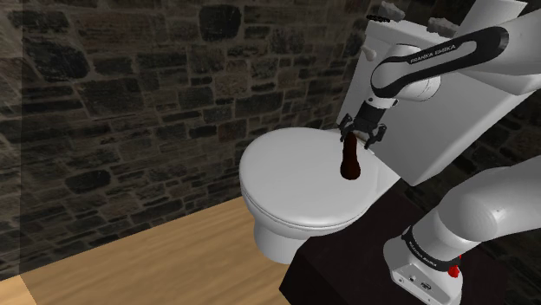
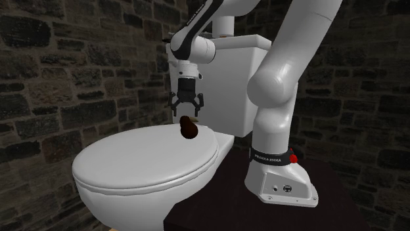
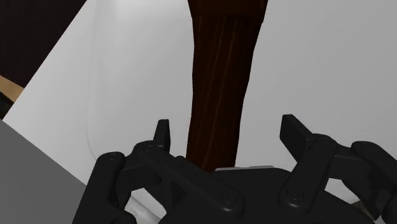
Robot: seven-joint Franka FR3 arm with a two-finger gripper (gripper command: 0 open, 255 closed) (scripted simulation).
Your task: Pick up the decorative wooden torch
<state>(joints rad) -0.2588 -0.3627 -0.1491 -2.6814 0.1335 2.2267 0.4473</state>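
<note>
Lighting is dim overall: stone wall (image 1: pixel 121 95) is kept dark, and a paler haze is seen at the shoulder view's upper left. The toilet lid (image 1: pixel 295 195) and tank (image 1: pixel 451 130) are lit brightest, softly shaded toward the edges. The stand (image 1: pixel 347 260) is rendered near black. In the wrist view, torch (image 3: pixel 222 83) grain is faintly picked out against the evenly lit lid.

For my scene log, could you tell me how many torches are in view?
1: a dark brown torch, lying on its side beneath the gripper, above the white toilet lid; none seems hidden.
</note>
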